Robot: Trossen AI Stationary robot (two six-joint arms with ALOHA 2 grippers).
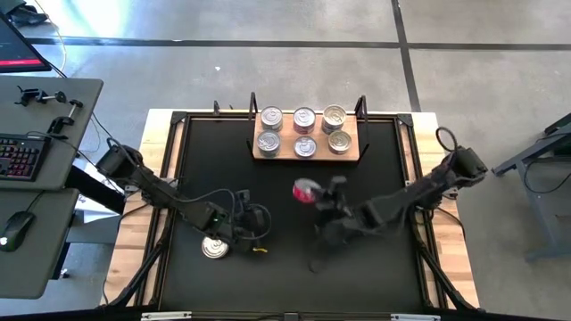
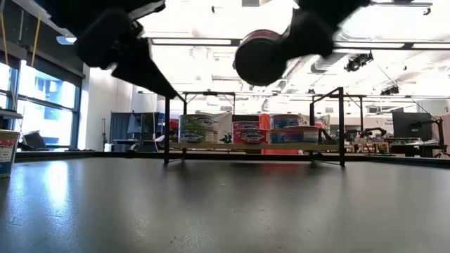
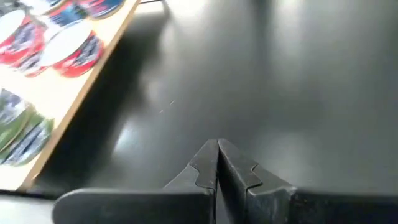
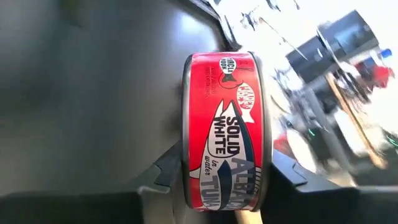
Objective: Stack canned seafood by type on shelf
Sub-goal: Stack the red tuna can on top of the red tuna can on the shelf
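Observation:
The shelf, a light wooden board with black end posts, stands at the table's far middle and carries several tins in two rows. My right gripper is in front of the shelf, raised off the table and shut on a red-sided tin. My left gripper hovers at the table's left middle, fingers shut on nothing. One silver tin rests flat on the black tabletop just left of and nearer than that gripper. My right gripper pinches the red tin between its two fingers, one on each flat face, so the red side wall faces the wrist camera. The fingers come from the table's right, slanting a little downward. The tin sits on edge, lifted clear of the table.
The black tabletop lies bare between the arms and the shelf. The shelf's black posts rise at both of its ends. A desk with a keyboard and a mouse stands beyond the table's left edge.

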